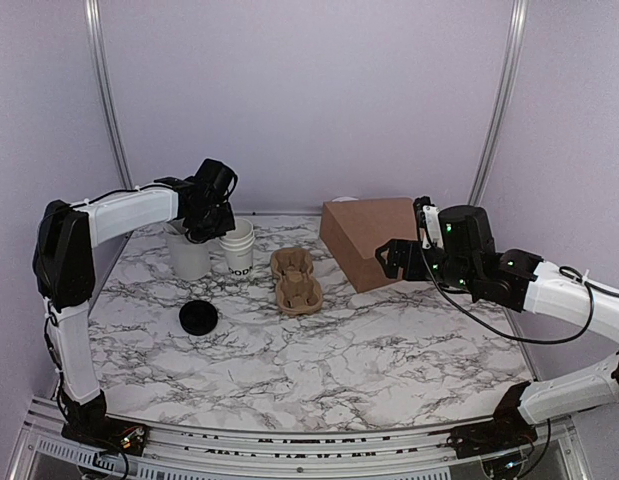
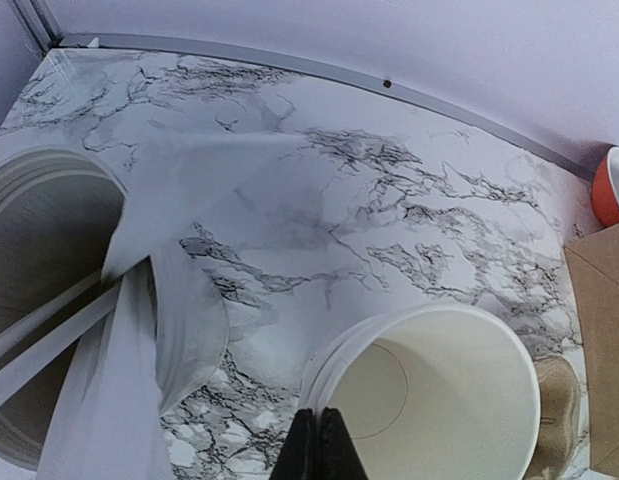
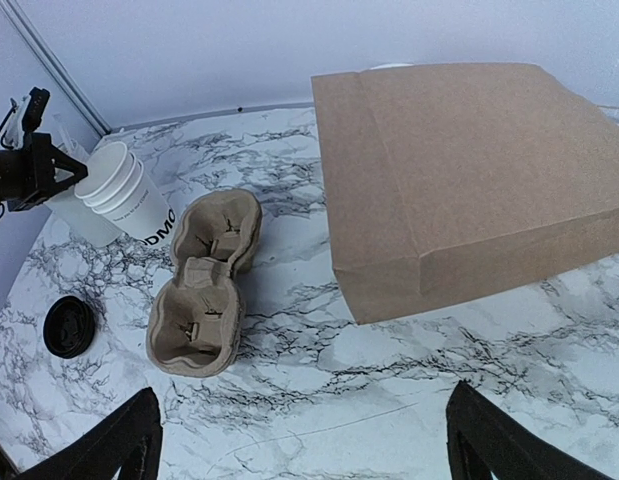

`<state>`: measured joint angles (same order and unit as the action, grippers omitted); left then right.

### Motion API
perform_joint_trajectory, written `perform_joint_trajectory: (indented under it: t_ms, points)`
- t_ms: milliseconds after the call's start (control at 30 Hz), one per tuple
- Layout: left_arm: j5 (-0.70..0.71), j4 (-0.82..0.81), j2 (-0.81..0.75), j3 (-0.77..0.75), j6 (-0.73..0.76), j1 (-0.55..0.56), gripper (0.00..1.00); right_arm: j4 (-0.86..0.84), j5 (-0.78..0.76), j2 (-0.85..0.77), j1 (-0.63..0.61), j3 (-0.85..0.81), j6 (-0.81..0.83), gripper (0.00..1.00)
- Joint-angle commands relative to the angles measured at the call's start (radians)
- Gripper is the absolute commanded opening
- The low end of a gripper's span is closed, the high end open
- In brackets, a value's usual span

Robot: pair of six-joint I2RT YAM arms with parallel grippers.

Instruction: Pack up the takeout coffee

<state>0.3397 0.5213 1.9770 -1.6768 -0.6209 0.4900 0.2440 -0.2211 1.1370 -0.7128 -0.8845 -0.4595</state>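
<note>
Shows the coffee cup upright, long axis vertical, mouth open, near the worktop's far-left corner, with its black lid flat toward the near-left edge. Has the left gripper, the nearer one, at the cup's left rim, jaws pressed together, seemingly pinching the wall, and the right gripper spread wide by the paper bag, well apart. Offers free room mainly upward, with the tumbler just beside and the pulp carrier near.

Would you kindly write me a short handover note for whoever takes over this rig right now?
Left gripper: shut, apparently pinching the coffee cup by its rim.
Right gripper: open, empty, near the paper bag.
Cup stands uncovered beside the tumbler; black lid lies on the table; carrier empty.
Done: nothing packed yet.
To do: likely lid the cup, then seat it in the carrier.
</note>
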Motion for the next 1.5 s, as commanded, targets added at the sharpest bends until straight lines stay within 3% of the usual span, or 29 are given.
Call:
perform_joint_trajectory:
  t_ms: [0, 767, 1000, 1200, 1467]
  points:
    - [-0.069, 0.024, -0.009, -0.033, 0.012, -0.004, 0.00, -0.011, 0.004, -0.003, 0.008, -0.022, -0.004, 0.96]
    - [-0.151, 0.029, -0.092, 0.003, 0.042, 0.006, 0.00, -0.027, 0.056, 0.050, 0.009, -0.057, 0.005, 0.95]
    - [-0.182, 0.008, -0.140, 0.066, 0.043, 0.026, 0.00, -0.064, 0.142, 0.074, 0.009, -0.060, 0.012, 0.95]
    - [-0.205, -0.020, -0.211, 0.152, 0.041, 0.050, 0.00, -0.164, 0.263, 0.164, -0.022, -0.072, -0.041, 0.93]
    - [-0.211, -0.062, -0.312, 0.270, 0.011, 0.110, 0.00, -0.288, 0.395, 0.399, -0.065, -0.185, -0.109, 0.85]
